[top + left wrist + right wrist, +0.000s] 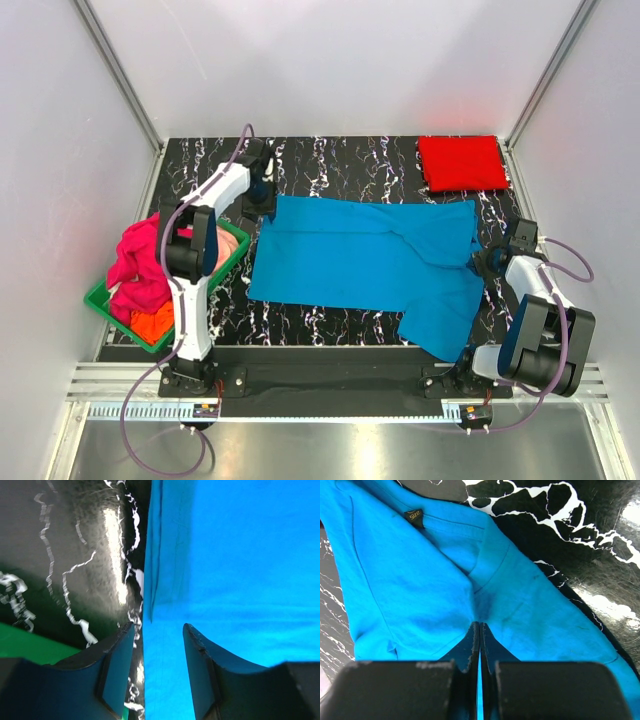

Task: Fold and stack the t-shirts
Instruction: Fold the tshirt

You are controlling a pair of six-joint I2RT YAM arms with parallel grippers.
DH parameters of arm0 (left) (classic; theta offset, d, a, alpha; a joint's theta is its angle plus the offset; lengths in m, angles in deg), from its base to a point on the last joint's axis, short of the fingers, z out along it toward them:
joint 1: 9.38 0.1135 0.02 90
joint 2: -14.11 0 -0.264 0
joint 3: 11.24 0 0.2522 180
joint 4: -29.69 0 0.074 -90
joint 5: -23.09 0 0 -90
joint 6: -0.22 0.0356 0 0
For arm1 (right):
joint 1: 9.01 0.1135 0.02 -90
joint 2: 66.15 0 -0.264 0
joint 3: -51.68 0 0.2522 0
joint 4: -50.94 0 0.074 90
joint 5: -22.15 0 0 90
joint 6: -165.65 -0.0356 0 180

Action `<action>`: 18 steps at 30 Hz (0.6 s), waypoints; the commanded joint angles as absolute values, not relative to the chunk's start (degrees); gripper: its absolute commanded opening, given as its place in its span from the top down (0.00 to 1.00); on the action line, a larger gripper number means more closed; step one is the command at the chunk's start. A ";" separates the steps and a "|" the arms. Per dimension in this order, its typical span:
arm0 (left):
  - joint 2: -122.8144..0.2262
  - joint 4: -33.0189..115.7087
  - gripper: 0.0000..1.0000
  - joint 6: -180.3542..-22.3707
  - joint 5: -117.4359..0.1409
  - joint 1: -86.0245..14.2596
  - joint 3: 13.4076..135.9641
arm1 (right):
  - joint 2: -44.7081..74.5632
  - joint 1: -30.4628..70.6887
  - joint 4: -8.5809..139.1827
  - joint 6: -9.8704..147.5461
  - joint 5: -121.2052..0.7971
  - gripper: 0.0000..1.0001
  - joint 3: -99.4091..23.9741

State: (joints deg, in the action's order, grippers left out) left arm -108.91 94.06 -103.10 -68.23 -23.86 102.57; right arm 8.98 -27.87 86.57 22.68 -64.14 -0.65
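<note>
Bright blue cloth t-shirt (360, 255): spread across the middle of the black white-veined table (340, 160), collar end to the right. Right gripper (479, 627): clamped shut on a pinch of the blue cloth beside the collar label (414, 516). Left gripper (159, 630): jaws parted, straddling the shirt's left edge, gripping nothing. Lower the left gripper to catch that edge between the fingers, then close. Hold both grips level and the cloth taut while folding; avoid dragging toward the red folded t-shirt (462, 162) at the far right corner.
</note>
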 commanded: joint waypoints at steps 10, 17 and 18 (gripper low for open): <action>-108.32 93.90 0.74 -102.53 -64.54 -23.80 103.50 | 7.85 -27.56 84.83 22.39 -63.98 1.00 -2.34; -109.90 93.90 0.74 -102.53 -66.29 -23.80 103.85 | 7.50 -27.56 84.74 22.39 -63.98 1.00 -2.34; -109.99 93.98 0.73 -102.53 -66.64 -23.80 103.77 | 7.33 -27.56 84.74 22.48 -63.98 1.00 -2.34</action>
